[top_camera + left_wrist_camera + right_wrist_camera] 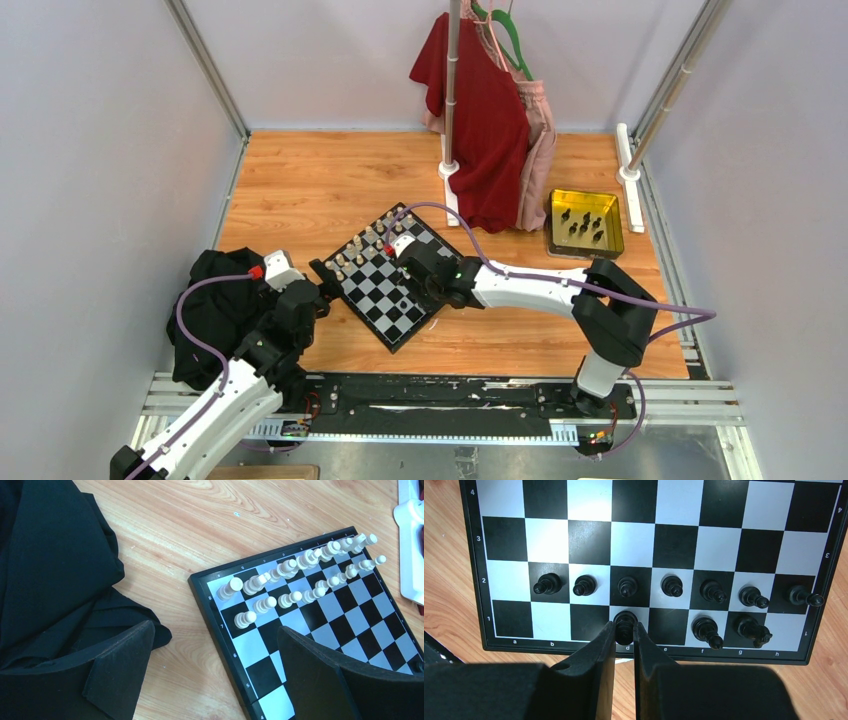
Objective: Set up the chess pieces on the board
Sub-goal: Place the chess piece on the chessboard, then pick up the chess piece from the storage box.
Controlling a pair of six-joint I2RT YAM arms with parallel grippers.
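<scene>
Right gripper [625,632] is clamping a black piece [625,621] between its fingertips, at the d square on the board's [589,545] first row. Seven black chessmen [671,586] are standing just beyond it. Left gripper [215,630] is hovering with jaws wide apart, and the cream pieces [300,575] are lining up ahead and to its right.
</scene>
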